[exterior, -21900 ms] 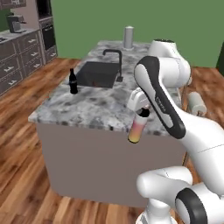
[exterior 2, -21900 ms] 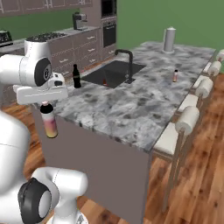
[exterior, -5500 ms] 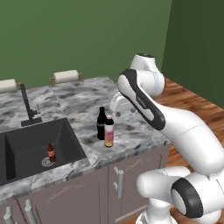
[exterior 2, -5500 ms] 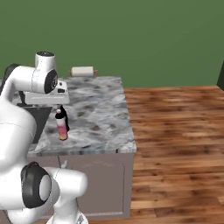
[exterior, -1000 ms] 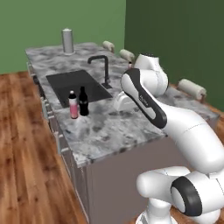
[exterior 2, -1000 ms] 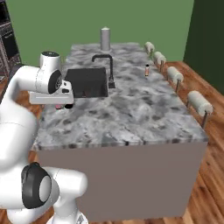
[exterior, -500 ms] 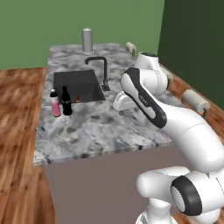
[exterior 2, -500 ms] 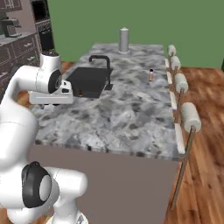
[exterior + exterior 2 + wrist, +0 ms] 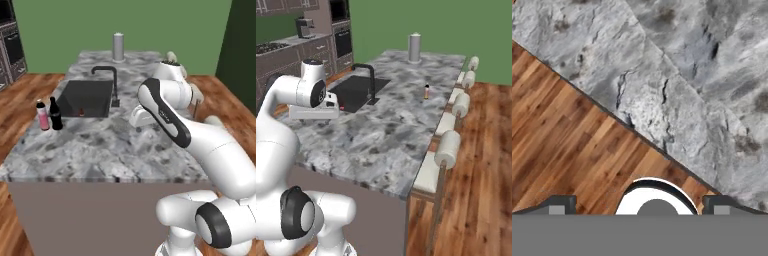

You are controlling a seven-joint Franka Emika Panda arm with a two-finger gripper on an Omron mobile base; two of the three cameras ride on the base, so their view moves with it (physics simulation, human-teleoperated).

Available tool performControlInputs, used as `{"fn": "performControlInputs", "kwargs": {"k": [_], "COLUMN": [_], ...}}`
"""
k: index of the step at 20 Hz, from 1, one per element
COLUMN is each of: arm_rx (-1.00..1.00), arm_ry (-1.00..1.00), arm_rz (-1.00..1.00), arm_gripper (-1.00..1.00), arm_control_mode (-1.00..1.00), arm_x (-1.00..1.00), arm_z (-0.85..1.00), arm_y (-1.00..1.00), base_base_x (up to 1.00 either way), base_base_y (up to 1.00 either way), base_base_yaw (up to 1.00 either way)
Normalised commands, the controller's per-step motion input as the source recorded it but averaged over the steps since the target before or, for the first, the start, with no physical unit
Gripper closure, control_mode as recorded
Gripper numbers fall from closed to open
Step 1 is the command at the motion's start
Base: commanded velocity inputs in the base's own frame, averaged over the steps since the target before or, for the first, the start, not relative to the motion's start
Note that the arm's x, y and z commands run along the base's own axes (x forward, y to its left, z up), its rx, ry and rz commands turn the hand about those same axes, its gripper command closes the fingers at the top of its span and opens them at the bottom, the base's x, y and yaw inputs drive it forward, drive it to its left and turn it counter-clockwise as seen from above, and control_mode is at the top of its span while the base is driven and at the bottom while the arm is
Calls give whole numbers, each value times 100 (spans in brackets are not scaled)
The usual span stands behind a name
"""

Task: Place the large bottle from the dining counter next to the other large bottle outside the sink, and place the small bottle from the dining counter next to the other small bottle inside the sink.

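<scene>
The gripper (image 9: 640,205) hangs with its jaws spread wide and nothing between them, looking down over the edge of the dining counter (image 9: 702,85), marble toward twelve and two o'clock, wooden floor toward eight; in the right base view the hand sits low over the marble at about nine o'clock, just short of the sink (image 9: 353,90).

Outward from there: in the left base view the large bottle (image 9: 42,114), pink fading to yellow, stands upright on the marble at roughly nine o'clock, just beside the other large bottle (image 9: 55,114), the dark cola-style one, both outside the basin and near its left corner; judged from that, the first half of the job looks done.

The other small bottle (image 9: 82,110) shows as a tiny dark-red shape on the basin floor, near the front wall, too small to say more.

The small bottle (image 9: 427,91) stands upright on the far side of the counter, at about one o'clock in the right base view, well apart from the sink and near the row of stools (image 9: 448,146); it appears untouched.

What is left, as I read it: reach that small bottle, grasp it, carry it over the black faucet (image 9: 367,79) side and set it inside the basin next to its dark twin.
</scene>
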Motion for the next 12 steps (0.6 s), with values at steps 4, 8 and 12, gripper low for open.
{"fn": "performControlInputs", "kwargs": {"k": [4,8,12], "arm_rx": [0,0,0], "arm_ry": [0,0,0], "arm_rz": [0,0,0], "arm_gripper": [-100,-100,-100], "arm_control_mode": [100,100,100], "arm_x": [0,0,0], "arm_z": [0,0,0], "arm_y": [0,0,0], "base_base_x": [51,45,31], "base_base_y": [-100,-100,-100], "base_base_yaw": [41,42,46]}}
